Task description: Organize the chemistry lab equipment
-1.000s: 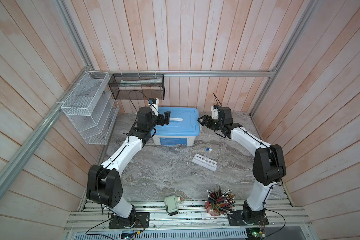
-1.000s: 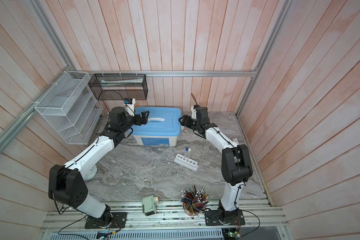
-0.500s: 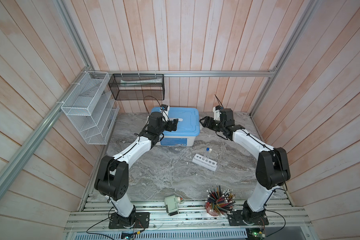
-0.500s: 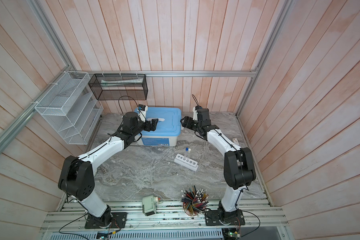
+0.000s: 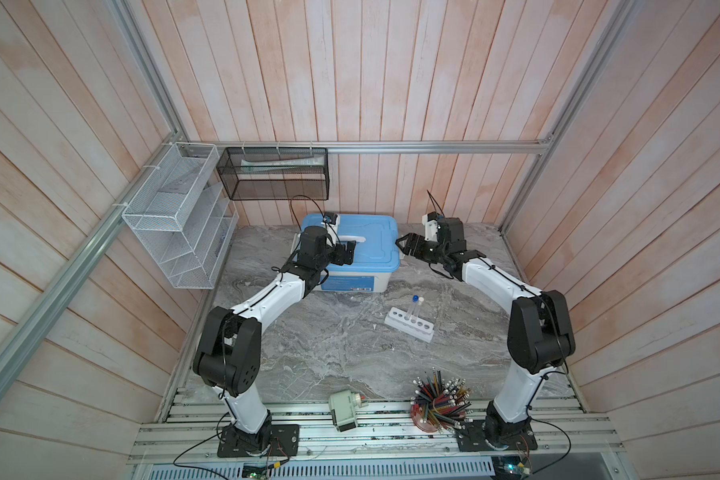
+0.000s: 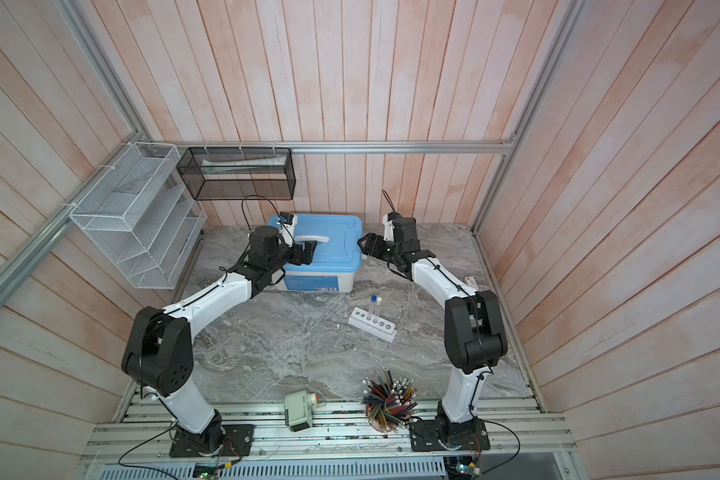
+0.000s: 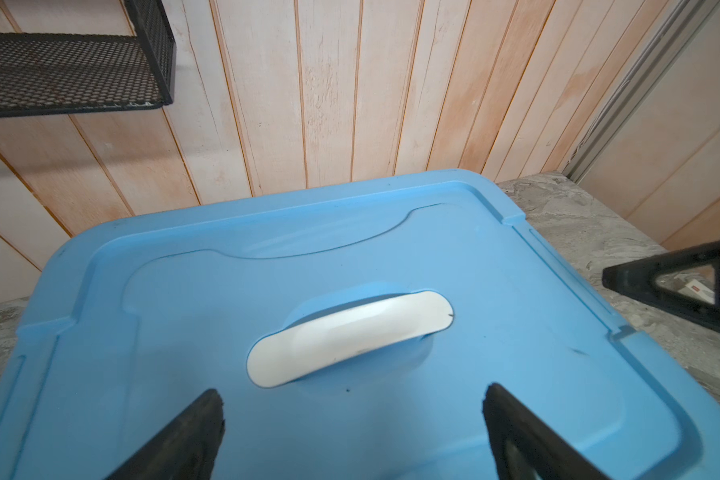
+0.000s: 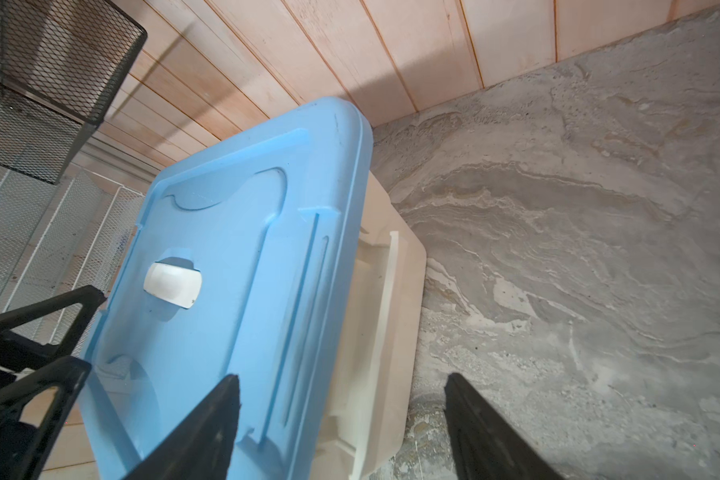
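A white six-hole rack (image 5: 408, 329) (image 6: 371, 325) lies on the marble table with a blue-capped test tube (image 5: 414, 306) and a white-capped one (image 5: 420, 308) upright in it. At the back stands a cream box with a blue lid (image 5: 371, 241) (image 7: 516, 332) (image 8: 233, 232) and a white handle (image 7: 350, 336). My left gripper (image 5: 348, 252) (image 7: 352, 392) hovers open over the lid, just short of the handle. My right gripper (image 5: 403, 243) (image 8: 342, 381) is open, its fingers astride the box's right edge. Neither holds anything.
At the front edge stand a red cup of coloured pencils (image 5: 439, 405) and a pale green sharpener (image 5: 344, 412). A white wire shelf (image 5: 179, 216) and a black mesh basket (image 5: 273, 174) hang on the walls behind and left of the box.
My left arm has come down over the lid near the handle and shifted slightly right. The right gripper has stayed beside the box and its jaws have widened a little.
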You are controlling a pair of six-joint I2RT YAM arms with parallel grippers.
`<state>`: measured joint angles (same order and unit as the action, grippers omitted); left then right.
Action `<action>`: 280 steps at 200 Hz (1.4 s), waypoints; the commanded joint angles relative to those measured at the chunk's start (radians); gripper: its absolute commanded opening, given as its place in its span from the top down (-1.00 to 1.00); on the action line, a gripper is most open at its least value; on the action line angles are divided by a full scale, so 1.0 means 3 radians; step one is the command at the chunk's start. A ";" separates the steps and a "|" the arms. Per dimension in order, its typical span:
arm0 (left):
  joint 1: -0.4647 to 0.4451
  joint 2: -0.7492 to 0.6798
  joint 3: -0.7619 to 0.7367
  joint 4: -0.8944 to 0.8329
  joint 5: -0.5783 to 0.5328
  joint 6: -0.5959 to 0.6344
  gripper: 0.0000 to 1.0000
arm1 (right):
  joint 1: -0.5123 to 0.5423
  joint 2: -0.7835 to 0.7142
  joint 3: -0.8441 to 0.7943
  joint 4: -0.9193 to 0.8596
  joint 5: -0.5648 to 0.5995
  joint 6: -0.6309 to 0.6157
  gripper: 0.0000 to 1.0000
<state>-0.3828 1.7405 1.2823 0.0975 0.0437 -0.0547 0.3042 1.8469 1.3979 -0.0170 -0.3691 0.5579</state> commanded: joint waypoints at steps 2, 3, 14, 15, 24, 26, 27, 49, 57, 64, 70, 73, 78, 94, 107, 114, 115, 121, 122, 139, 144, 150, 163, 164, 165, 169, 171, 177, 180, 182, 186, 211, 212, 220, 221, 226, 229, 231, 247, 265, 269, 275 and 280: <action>-0.0015 0.0083 -0.0060 0.0076 -0.0034 0.0020 -0.97 | -0.0012 0.0056 0.0058 0.0089 -0.0070 0.0032 -0.61; -0.0016 0.0081 -0.0061 0.0078 -0.0033 0.0020 -0.97 | -0.0015 0.0056 0.0059 0.0091 -0.0069 0.0032 -0.61; -0.0018 0.0092 -0.0071 0.0084 -0.0029 0.0009 -0.97 | -0.0015 0.0069 0.0050 0.0109 -0.0079 0.0042 -0.61; -0.0018 0.0091 -0.0071 0.0087 -0.0029 0.0009 -0.97 | -0.0013 0.0070 0.0053 0.0111 -0.0079 0.0042 -0.61; -0.0018 0.0099 -0.0076 0.0094 -0.0023 0.0002 -0.97 | -0.0014 0.0084 0.0048 0.0136 -0.0101 0.0052 -0.62; -0.0018 0.0103 -0.0074 0.0094 -0.0019 0.0001 -0.97 | -0.0015 0.0086 0.0045 0.0138 -0.0104 0.0055 -0.61; -0.0018 0.0104 -0.0075 0.0094 -0.0018 0.0000 -0.97 | -0.0016 0.0089 0.0045 0.0143 -0.0106 0.0056 -0.61; -0.0023 0.0107 -0.0082 0.0094 -0.0008 -0.0012 -0.97 | -0.0017 0.0140 0.0015 0.0245 -0.0198 0.0112 -0.61; -0.0023 0.0109 -0.0082 0.0094 -0.0007 -0.0012 -0.97 | -0.0018 0.0158 0.0004 0.0296 -0.0234 0.0140 -0.61; -0.0023 0.0114 -0.0082 0.0090 -0.0008 -0.0012 -0.97 | -0.0020 0.0176 0.0006 0.0325 -0.0256 0.0158 -0.61; -0.0027 0.0110 -0.0084 0.0087 -0.0008 -0.0012 -0.97 | -0.0020 0.0188 -0.0004 0.0346 -0.0264 0.0177 -0.61; -0.0024 0.0113 -0.0086 0.0084 -0.0012 -0.0012 -0.97 | -0.0019 0.0197 -0.0006 0.0356 -0.0267 0.0184 -0.61; -0.0025 0.0111 -0.0087 0.0084 -0.0013 -0.0012 -0.97 | -0.0019 0.0208 -0.0005 0.0374 -0.0277 0.0195 -0.61; -0.0028 0.0107 -0.0103 0.0087 -0.0013 -0.0016 -0.97 | -0.0018 0.0235 -0.0017 0.0420 -0.0295 0.0230 -0.61; -0.0028 0.0109 -0.0116 0.0094 -0.0008 -0.0022 -0.97 | -0.0018 0.0255 -0.0021 0.0453 -0.0325 0.0251 -0.61; -0.0025 0.0111 -0.0117 0.0092 -0.0008 -0.0027 -0.97 | -0.0012 0.0255 -0.0035 0.0477 -0.0337 0.0262 -0.61; -0.0027 0.0112 -0.0117 0.0088 -0.0008 -0.0027 -0.97 | -0.0012 0.0255 -0.0036 0.0482 -0.0336 0.0265 -0.61; -0.0025 0.0109 -0.0122 0.0093 -0.0008 -0.0032 -0.97 | -0.0012 0.0256 -0.0055 0.0507 -0.0342 0.0279 -0.61; -0.0027 0.0112 -0.0122 0.0094 -0.0008 -0.0032 -0.97 | -0.0015 0.0256 -0.0059 0.0512 -0.0343 0.0281 -0.61; -0.0036 0.0107 -0.0142 0.0099 -0.0008 -0.0042 -0.97 | -0.0015 0.0273 -0.0077 0.0576 -0.0372 0.0318 -0.60; -0.0038 0.0101 -0.0147 0.0102 -0.0008 -0.0050 -0.97 | -0.0015 0.0285 -0.0081 0.0587 -0.0388 0.0327 -0.59; -0.0038 0.0100 -0.0154 0.0107 -0.0006 -0.0053 -0.97 | -0.0014 0.0295 -0.0084 0.0602 -0.0399 0.0336 -0.59; -0.0048 0.0102 -0.0158 0.0099 -0.0007 -0.0054 -0.97 | -0.0011 0.0310 -0.0097 0.0626 -0.0401 0.0353 -0.57; -0.0048 0.0103 -0.0161 0.0099 -0.0007 -0.0053 -0.97 | -0.0012 0.0311 -0.0098 0.0628 -0.0401 0.0354 -0.57; -0.0048 0.0101 -0.0162 0.0102 -0.0007 -0.0053 -0.97 | -0.0012 0.0314 -0.0098 0.0629 -0.0401 0.0357 -0.57; -0.0051 0.0103 -0.0160 0.0099 -0.0008 -0.0056 -0.97 | -0.0011 0.0319 -0.0103 0.0633 -0.0401 0.0364 -0.56; -0.0053 0.0100 -0.0161 0.0099 -0.0008 -0.0053 -0.97 | -0.0012 0.0321 -0.0104 0.0634 -0.0405 0.0368 -0.56; -0.0058 0.0108 -0.0165 0.0096 -0.0008 -0.0053 -0.97 | -0.0008 0.0325 -0.0103 0.0646 -0.0408 0.0374 -0.56; -0.0058 0.0109 -0.0164 0.0095 -0.0008 -0.0053 -0.97 | -0.0010 0.0327 -0.0108 0.0652 -0.0408 0.0379 -0.56; -0.0059 0.0108 -0.0167 0.0094 -0.0008 -0.0053 -0.97 | -0.0011 0.0327 -0.0113 0.0657 -0.0410 0.0382 -0.56; -0.0063 0.0112 -0.0164 0.0090 -0.0008 -0.0055 -0.97 | -0.0007 0.0327 -0.0117 0.0663 -0.0416 0.0389 -0.56; -0.0074 0.0126 -0.0178 0.0089 -0.0008 -0.0053 -0.97 | -0.0003 0.0327 -0.0123 0.0663 -0.0429 0.0395 -0.52; -0.0074 0.0126 -0.0179 0.0092 -0.0008 -0.0053 -0.97 | -0.0005 0.0327 -0.0123 0.0661 -0.0428 0.0395 -0.52; -0.0077 0.0135 -0.0176 0.0092 -0.0008 -0.0057 -0.97 | 0.0003 0.0327 -0.0126 0.0660 -0.0430 0.0395 -0.52; -0.0078 0.0138 -0.0175 0.0091 -0.0008 -0.0055 -0.97 | 0.0003 0.0327 -0.0125 0.0660 -0.0428 0.0395 -0.51; -0.0079 0.0141 -0.0173 0.0094 -0.0008 -0.0054 -0.97 | 0.0003 0.0322 -0.0120 0.0660 -0.0430 0.0395 -0.51; -0.0079 0.0140 -0.0174 0.0094 -0.0005 -0.0054 -0.97 | -0.0001 0.0322 -0.0124 0.0660 -0.0431 0.0398 -0.51; -0.0079 0.0146 -0.0174 0.0094 -0.0003 -0.0057 -0.97 | 0.0001 0.0322 -0.0122 0.0656 -0.0429 0.0400 -0.51; -0.0084 0.0148 -0.0164 0.0094 0.0001 -0.0053 -0.97 | 0.0007 0.0325 -0.0114 0.0650 -0.0431 0.0400 -0.48; -0.0084 0.0151 -0.0166 0.0094 0.0003 -0.0053 -0.97 | 0.0014 0.0332 -0.0101 0.0626 -0.0421 0.0400 -0.44; -0.0084 0.0148 -0.0164 0.0091 0.0005 -0.0053 -0.97 | 0.0014 0.0337 -0.0093 0.0620 -0.0418 0.0400 -0.43; -0.0084 0.0146 -0.0164 0.0085 0.0007 -0.0057 -0.97 | 0.0019 0.0342 -0.0093 0.0614 -0.0414 0.0400 -0.42; -0.0084 0.0145 -0.0168 0.0089 0.0004 -0.0055 -0.97 | 0.0019 0.0341 -0.0094 0.0609 -0.0414 0.0400 -0.41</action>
<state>-0.4004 1.7607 1.2488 0.1207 0.0441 -0.0605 0.3050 1.9236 1.3731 0.1577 -0.4820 0.6796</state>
